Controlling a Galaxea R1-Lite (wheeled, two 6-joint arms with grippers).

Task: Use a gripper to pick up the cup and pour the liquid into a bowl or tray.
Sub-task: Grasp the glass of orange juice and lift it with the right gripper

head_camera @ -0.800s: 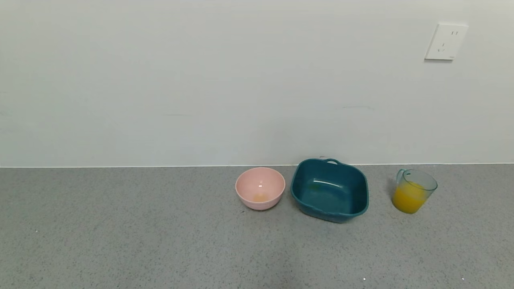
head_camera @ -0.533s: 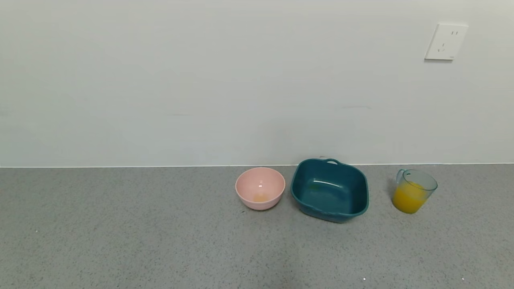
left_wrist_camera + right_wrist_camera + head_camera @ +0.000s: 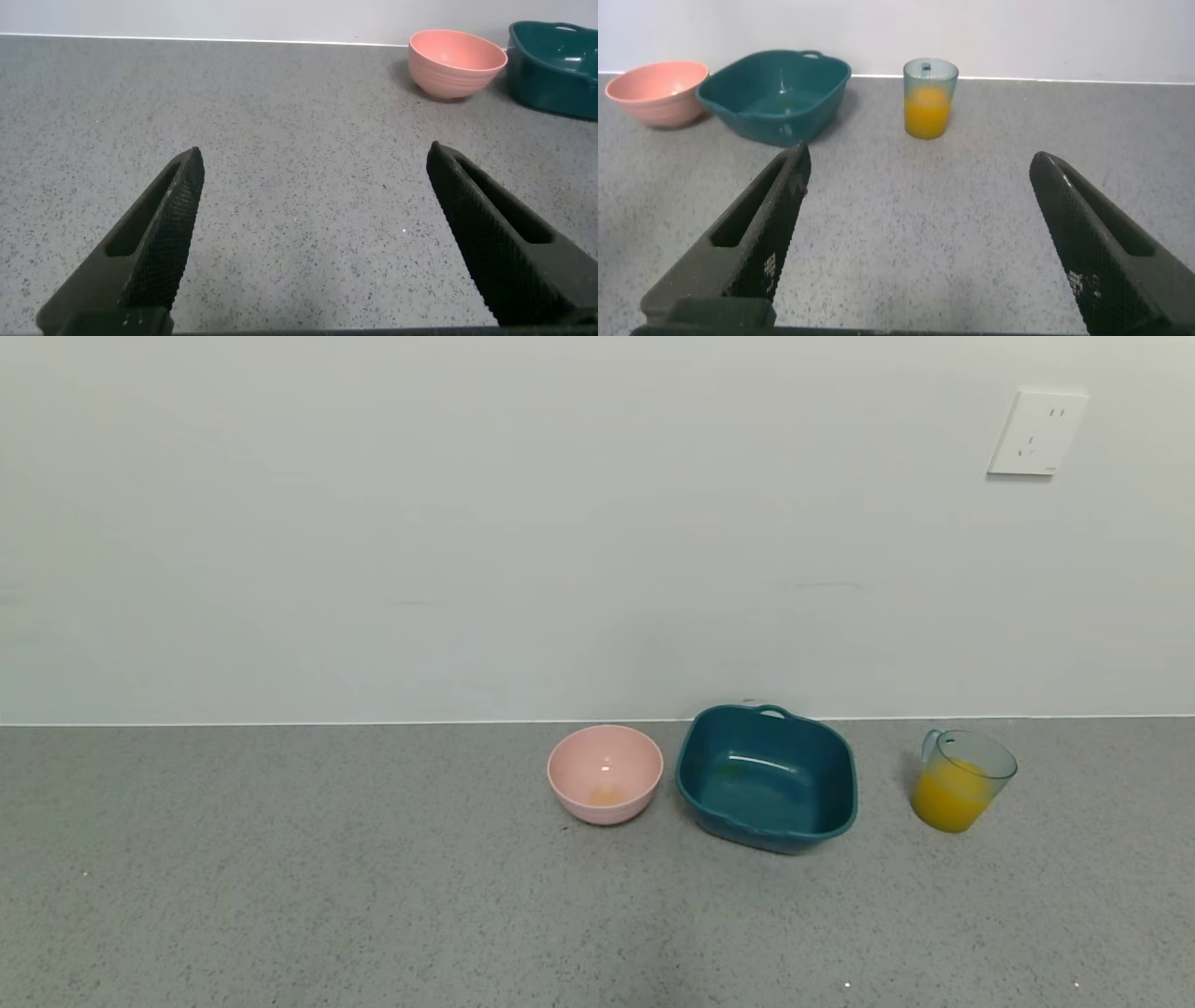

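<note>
the cup [image 3: 963, 780] stands upright on the grey countertop [image 3: 373, 896], near the wall [image 3: 467, 523], roughly half full of orange liquid [image 3: 950, 795]. the teal tub [image 3: 767, 777] sits to the cup's left, apart from it, with its loop handle toward the wall. a pink bowl [image 3: 605, 774] sits just beside the tub on the far side from the cup, with a faint yellowish trace at its bottom. a white wall socket [image 3: 1036, 433] is mounted above the cup. the right gripper [image 3: 915, 233] is high over the countertop, fingers spread wide and holding nothing, facing the cup from well back. the left gripper [image 3: 313, 233] is likewise spread wide and holding nothing, well apart from the pink bowl.
</note>
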